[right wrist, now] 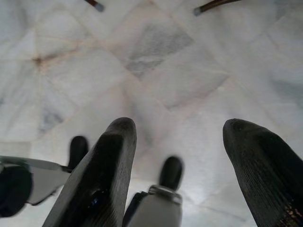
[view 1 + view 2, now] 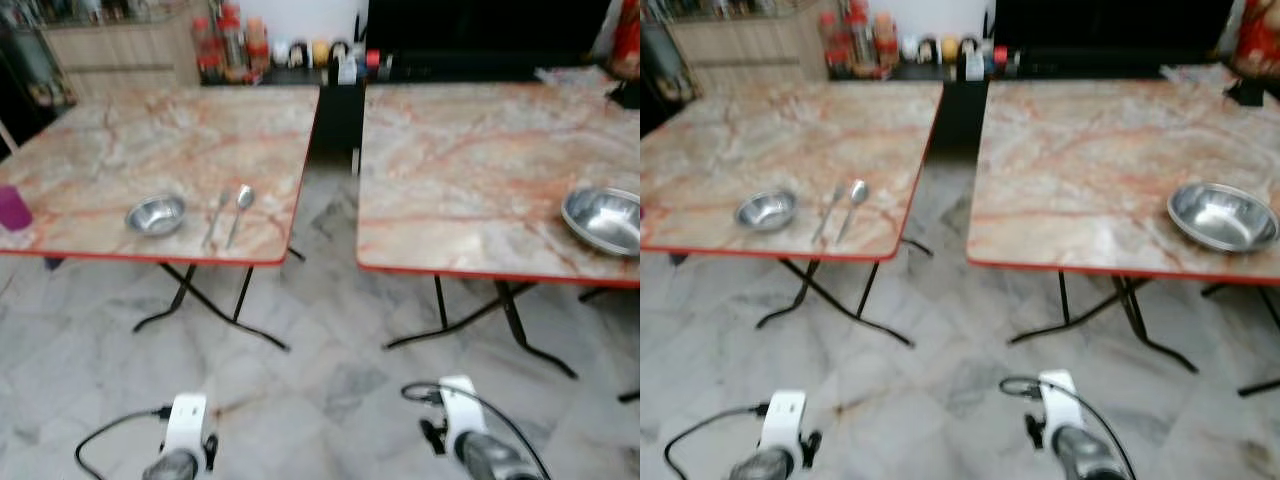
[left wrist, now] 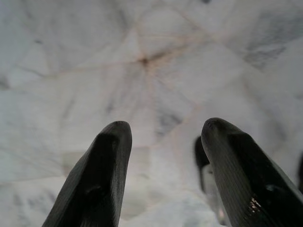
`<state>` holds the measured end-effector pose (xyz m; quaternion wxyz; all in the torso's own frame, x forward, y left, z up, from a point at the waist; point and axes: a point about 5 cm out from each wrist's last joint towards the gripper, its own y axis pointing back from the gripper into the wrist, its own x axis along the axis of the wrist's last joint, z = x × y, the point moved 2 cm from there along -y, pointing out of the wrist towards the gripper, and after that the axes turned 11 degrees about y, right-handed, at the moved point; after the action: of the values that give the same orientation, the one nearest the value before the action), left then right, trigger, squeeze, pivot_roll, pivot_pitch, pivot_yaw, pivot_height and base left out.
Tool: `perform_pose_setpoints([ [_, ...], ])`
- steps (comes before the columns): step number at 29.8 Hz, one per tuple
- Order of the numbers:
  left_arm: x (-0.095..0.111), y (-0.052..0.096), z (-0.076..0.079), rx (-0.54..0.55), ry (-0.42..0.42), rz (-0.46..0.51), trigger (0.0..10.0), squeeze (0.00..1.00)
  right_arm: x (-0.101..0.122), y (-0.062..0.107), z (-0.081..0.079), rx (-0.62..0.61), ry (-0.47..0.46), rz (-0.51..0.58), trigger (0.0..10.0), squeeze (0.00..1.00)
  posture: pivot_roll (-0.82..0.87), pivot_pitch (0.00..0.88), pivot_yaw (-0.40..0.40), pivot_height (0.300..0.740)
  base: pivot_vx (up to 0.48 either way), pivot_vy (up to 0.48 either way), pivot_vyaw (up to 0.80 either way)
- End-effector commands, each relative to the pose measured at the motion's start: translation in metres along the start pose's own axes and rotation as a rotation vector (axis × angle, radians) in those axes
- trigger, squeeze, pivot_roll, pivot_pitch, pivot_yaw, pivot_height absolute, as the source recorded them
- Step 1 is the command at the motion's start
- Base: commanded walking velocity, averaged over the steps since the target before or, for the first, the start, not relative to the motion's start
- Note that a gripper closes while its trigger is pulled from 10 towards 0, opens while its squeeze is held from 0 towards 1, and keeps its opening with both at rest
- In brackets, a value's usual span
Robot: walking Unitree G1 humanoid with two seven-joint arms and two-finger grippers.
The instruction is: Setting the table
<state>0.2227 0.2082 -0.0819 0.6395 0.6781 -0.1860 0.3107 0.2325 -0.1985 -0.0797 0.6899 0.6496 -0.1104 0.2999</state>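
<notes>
Two marble-patterned folding tables with red edges stand side by side. On the left table [image 2: 120, 150] sit a small steel bowl [image 2: 156, 214], a fork [image 2: 215, 217] and a spoon [image 2: 241, 209] laid side by side, and a purple cup [image 2: 13, 208] at its left edge. The right table [image 2: 470, 170] carries a larger steel bowl [image 2: 605, 219] near its front right. Both arms hang low over the floor. My left gripper [image 3: 163, 135] is open with nothing between its fingers, pointing at the tiles. My right gripper [image 1: 182, 137] is open too, above the floor.
A gap of grey marble floor [image 2: 330, 300] runs between the tables, whose black crossed legs [image 2: 200, 300] spread beneath. Behind stand a wooden cabinet [image 2: 110, 50], bottles and jars [image 2: 230, 45] and a dark counter [image 2: 480, 40]. The robot's feet [image 1: 163, 189] are below the right gripper.
</notes>
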Motion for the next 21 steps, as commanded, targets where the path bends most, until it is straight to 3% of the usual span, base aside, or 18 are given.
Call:
perform_pose_setpoints([
  [1, 0.003, -0.001, 0.006, -0.011, -0.024, 0.009, 10.0, 0.0, 0.0, 0.001, 0.01, -0.027, -0.001, 0.004, 10.0, 0.0, -0.02, 0.0, 0.051, 0.74, 0.0, 0.435, 0.0],
  [15, 0.001, 0.0, 0.003, -0.005, -0.031, 0.006, 10.0, 0.0, 0.0, 0.001, 0.008, -0.026, -0.005, 0.005, 10.0, 0.0, -0.02, 0.0, 0.051, 0.74, 0.0, 0.435, 0.0],
  [21, 0.009, -0.001, -0.006, 0.006, -0.031, 0.013, 10.0, 0.0, 0.0, 0.001, 0.008, -0.026, -0.008, 0.01, 10.0, 0.0, -0.02, 0.0, 0.053, 0.74, 0.0, 0.434, 0.0],
])
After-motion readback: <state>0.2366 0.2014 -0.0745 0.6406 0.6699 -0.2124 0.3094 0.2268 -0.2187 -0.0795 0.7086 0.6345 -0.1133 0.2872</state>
